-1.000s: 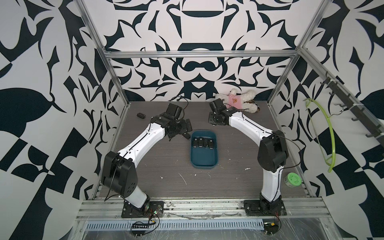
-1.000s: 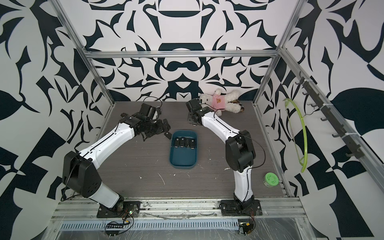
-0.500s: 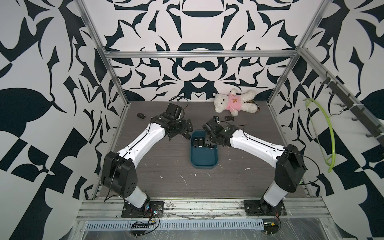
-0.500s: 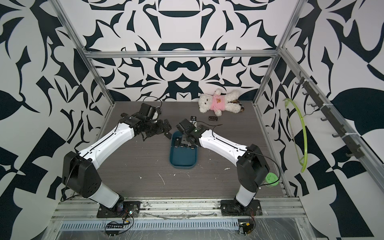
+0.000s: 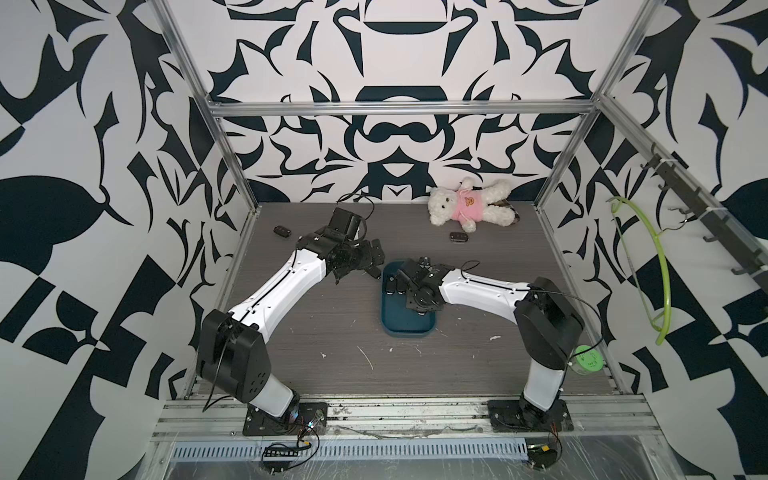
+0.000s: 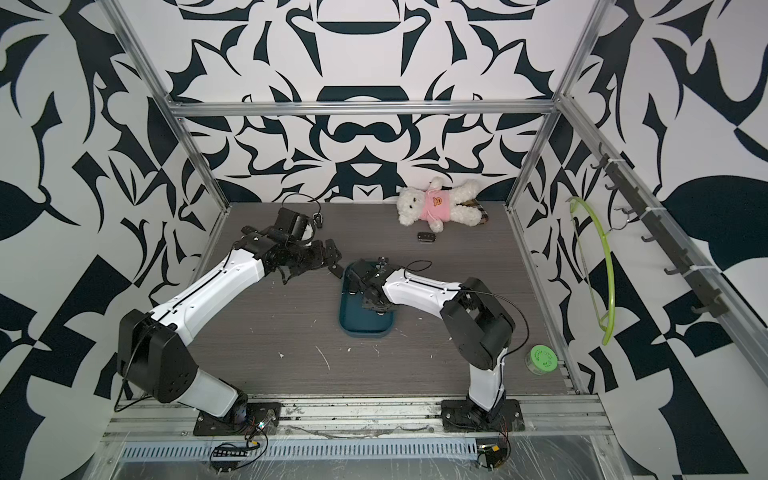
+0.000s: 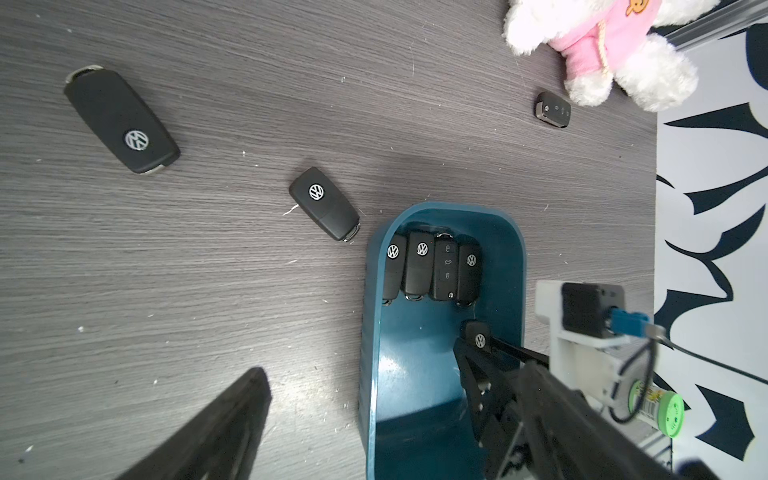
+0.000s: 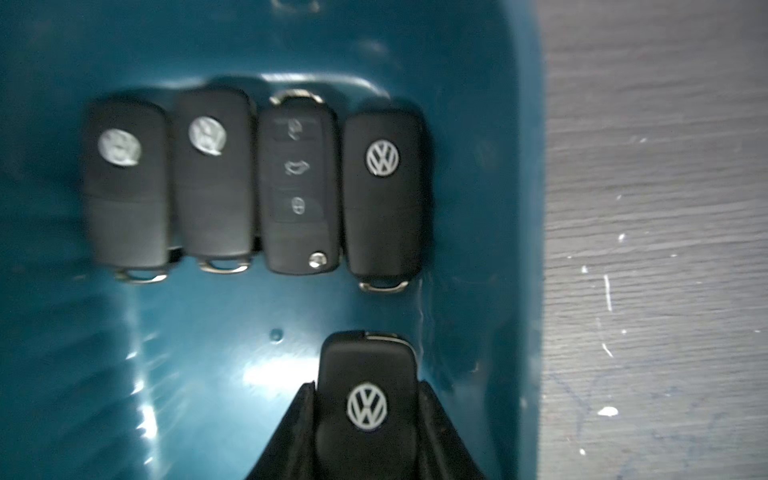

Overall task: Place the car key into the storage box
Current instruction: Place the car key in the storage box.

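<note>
Inside storage box (image 8: 208,374), four fobs (image 8: 299,187), gripped car key (image 8: 365,407)

Left arm reaches across the grey tabletop (image 6: 291,332), left gripper (image 6: 332,262) with jaws spread wide, just beside the far left corner of the teal storage box (image 6: 359,324). The right gripper (image 6: 371,297) sits low over the box, next to dark key fobs (image 6: 352,286) at its far end. One loose key fob (image 6: 427,237) lies near the white teddy bear (image 6: 436,208) at the back. A green-lidded jar (image 6: 544,359) stands at the right edge.
</note>
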Controlling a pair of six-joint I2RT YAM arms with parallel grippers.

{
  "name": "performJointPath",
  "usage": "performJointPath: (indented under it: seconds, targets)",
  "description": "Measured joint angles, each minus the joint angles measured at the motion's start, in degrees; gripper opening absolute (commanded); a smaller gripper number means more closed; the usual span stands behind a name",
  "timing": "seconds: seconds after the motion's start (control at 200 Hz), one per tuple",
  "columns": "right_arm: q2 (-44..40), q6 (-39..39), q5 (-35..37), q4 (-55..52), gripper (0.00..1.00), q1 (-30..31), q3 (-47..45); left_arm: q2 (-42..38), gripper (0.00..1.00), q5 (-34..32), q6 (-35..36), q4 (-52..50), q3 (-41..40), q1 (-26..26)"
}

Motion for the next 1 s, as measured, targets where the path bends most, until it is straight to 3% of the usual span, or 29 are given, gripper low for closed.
performJointPath:
  seconds: [0.385,0.61,1.0]
  targets:
    - [3.43,1.42,0.68,-0.59,0.28,0.00,0.28,-0.59,0.99,-0.46,-0.02,-0.15,-0.48,0.00]
    - [3.67,1.53,1.16,-2.12,0.39,0.13,1.29,-0.59,0.99,-0.44,-0.04,-0.13,-0.48,0.00]
    - [3.87,1.64,3.56,-5.66,0.45,1.01,4.70,-0.59,0.99,-0.39,-0.02,-0.13,-0.48,0.00]
